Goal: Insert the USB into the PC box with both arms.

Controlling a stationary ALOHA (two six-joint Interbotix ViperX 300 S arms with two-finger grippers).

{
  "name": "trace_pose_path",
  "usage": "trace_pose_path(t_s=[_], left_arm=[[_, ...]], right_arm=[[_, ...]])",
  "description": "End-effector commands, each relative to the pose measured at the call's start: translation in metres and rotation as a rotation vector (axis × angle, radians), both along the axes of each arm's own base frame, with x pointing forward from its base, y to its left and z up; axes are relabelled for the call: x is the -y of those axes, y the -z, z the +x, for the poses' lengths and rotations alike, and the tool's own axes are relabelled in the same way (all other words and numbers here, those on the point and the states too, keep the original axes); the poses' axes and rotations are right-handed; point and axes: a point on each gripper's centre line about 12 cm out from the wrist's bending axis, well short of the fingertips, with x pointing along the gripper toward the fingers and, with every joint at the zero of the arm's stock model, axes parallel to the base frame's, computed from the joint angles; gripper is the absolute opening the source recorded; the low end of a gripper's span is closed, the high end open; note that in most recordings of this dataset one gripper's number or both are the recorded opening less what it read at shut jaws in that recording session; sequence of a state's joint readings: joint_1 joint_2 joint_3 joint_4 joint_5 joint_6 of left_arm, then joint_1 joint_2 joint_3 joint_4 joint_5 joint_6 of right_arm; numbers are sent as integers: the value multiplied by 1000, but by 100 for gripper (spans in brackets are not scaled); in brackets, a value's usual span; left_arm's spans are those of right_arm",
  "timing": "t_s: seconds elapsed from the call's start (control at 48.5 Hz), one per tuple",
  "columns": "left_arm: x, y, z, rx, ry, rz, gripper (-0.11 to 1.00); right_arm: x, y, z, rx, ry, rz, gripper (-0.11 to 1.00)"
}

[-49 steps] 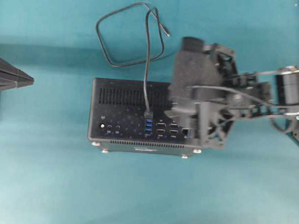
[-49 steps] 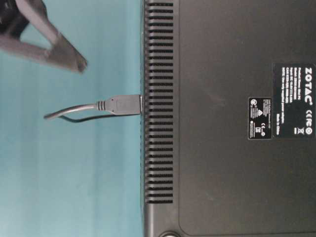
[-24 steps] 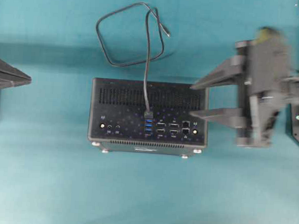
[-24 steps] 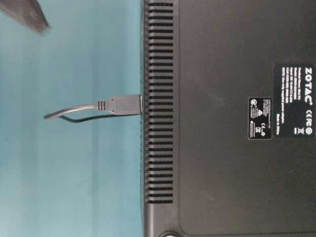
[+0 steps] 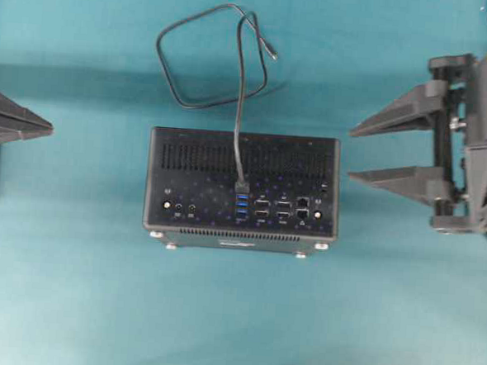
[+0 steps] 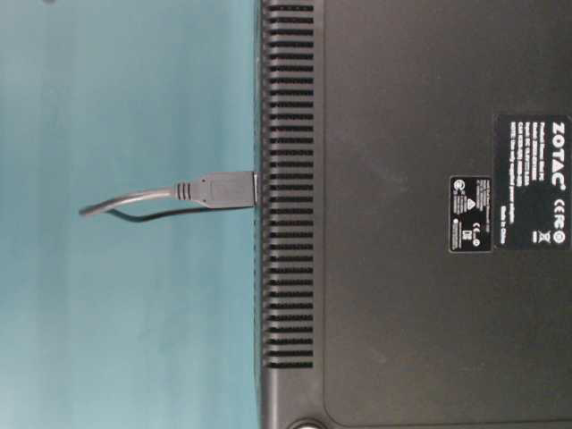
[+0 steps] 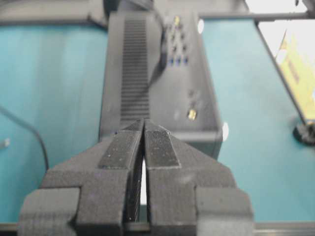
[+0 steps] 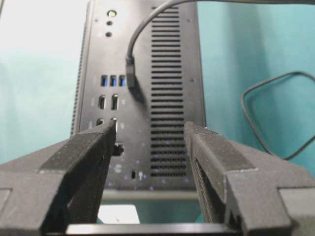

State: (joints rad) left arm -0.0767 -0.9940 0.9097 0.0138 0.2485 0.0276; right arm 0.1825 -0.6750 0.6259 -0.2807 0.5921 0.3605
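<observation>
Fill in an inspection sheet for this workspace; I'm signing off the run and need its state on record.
Surface: teal table, bare around the box.
Job's things: PC box lies port side up; USB plug sits in a blue port.
Clutter: nothing seen.
Grippers: left gripper shut, empty; right gripper open, empty, clear of the box.
Cables: USB cable loops on the table behind the box.
Surroundings: black frame rail.

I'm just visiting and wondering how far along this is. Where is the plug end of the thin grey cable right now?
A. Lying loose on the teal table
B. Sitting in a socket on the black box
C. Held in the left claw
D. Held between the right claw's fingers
B. The USB plug sits in the PC box beside the blue sockets, and both grippers are empty and away from it.
</observation>
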Motion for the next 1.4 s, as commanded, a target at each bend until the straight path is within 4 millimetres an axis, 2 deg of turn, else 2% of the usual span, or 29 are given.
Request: trace_pose_path(t_s=[0.0,0.206,0.618,0.845,1.174,1.38], left_arm=[[3,-15,7,24,12,12,0],[5,-12,16,27,19,24,0],[5,-6,16,27,20,25,0],[4,0,15,14,20,22,0],[3,5,0,35,19,18,0],[3,6,0,35,19,20,0]], right_arm=[[1,-4,-3,16,8,15,63],[2,0,-10,20,6,16,64],[5,0,-28,72,-3,25,64],[5,4,-34,79,-6,26,64],[6,6,-43,109,-11,33,64],[6,10,-44,114,-16,34,64]])
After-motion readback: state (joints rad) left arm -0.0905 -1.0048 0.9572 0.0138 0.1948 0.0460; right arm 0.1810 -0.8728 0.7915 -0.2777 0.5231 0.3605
